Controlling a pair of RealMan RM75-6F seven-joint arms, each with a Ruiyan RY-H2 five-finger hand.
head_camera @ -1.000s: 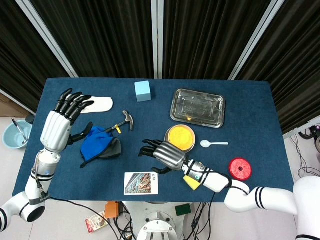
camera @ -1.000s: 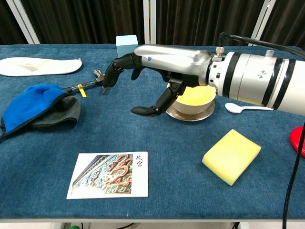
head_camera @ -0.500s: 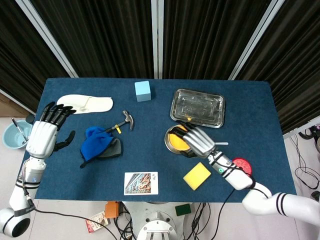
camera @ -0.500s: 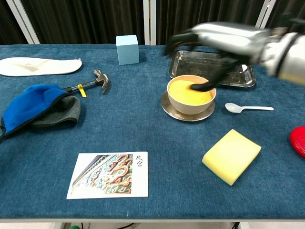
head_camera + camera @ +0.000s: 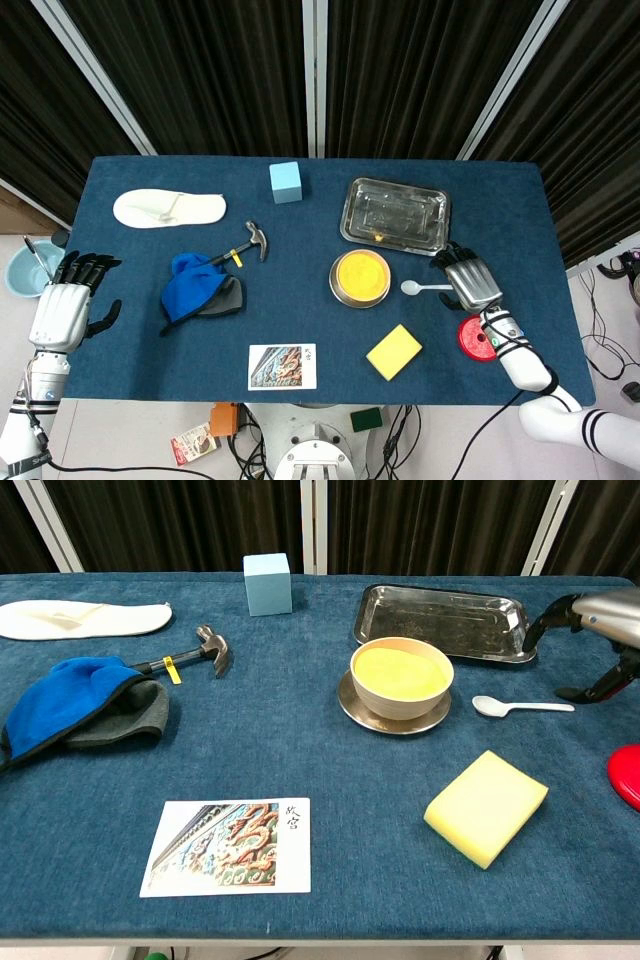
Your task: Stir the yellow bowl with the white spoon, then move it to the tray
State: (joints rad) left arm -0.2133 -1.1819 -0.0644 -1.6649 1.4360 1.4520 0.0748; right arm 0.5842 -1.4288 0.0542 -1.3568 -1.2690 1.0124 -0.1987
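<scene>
The yellow bowl (image 5: pixel 360 277) (image 5: pixel 400 675) stands on a saucer in the middle of the blue table. To its right lies the white spoon (image 5: pixel 423 288) (image 5: pixel 519 707), flat on the cloth. My right hand (image 5: pixel 470 281) (image 5: pixel 600 630) hovers just past the spoon's handle end with fingers spread, holding nothing. Behind the bowl sits the metal tray (image 5: pixel 396 216) (image 5: pixel 445 621). My left hand (image 5: pixel 62 308) hangs open over the table's left edge, away from everything.
A yellow sponge (image 5: pixel 393 351) lies in front of the bowl, a red disc (image 5: pixel 478 338) by my right forearm. A hammer (image 5: pixel 243 244), blue cloth (image 5: pixel 196 286), photo card (image 5: pixel 282 366), light blue cube (image 5: pixel 286 182) and white insole (image 5: pixel 168 208) fill the left half.
My right hand swept from left of the bowl, over it, to the spoon's handle end at the right. My left hand dropped back from the insole to above the table's left edge.
</scene>
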